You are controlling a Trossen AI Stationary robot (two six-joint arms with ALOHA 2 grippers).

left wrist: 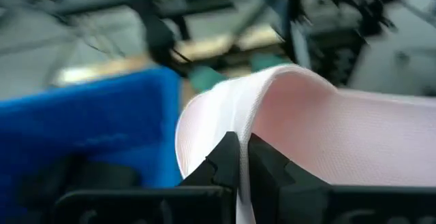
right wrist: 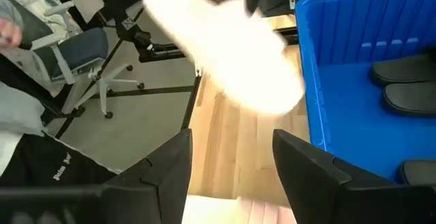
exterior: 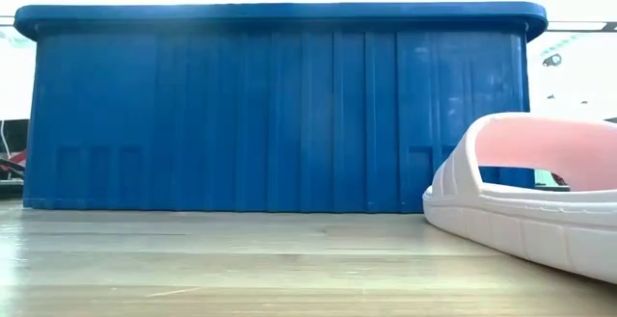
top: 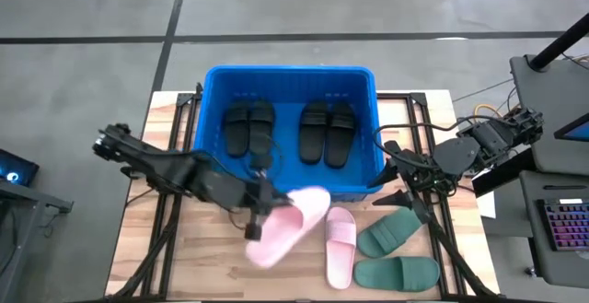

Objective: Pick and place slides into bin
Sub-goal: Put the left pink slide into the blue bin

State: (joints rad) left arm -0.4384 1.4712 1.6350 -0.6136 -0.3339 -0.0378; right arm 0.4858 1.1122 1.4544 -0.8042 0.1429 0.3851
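The blue bin [top: 285,71] stands at the table's far middle, with two pairs of black slides [top: 250,126] [top: 328,130] lying flat on its floor. My left gripper [top: 260,213] is shut on a light pink slide [top: 290,225], held in the air in front of the bin's near wall. The other pink slide [top: 340,245] rests sole-down on the table. Beside it lie two dark green slides [top: 391,232] [top: 398,272]. My right gripper [top: 398,174] hovers open by the bin's near right corner with nothing between its fingers. My left gripper pinches the pink slide's strap at its edge [left wrist: 238,125] between its two fingers, one finger on each face of the strap. The fingers come from the table's left, slanting a little downward. The slide is lifted clear of the table and hangs tilted beyond the fingertips.
The bin's tall near wall [exterior: 280,115] rises behind the resting pink slide [exterior: 521,201]. Bare wood lies at the table's near left. A keyboard [top: 563,225] and cables sit past the right edge. An office chair [right wrist: 102,60] and a person's sleeve [right wrist: 20,101] show beyond the table.
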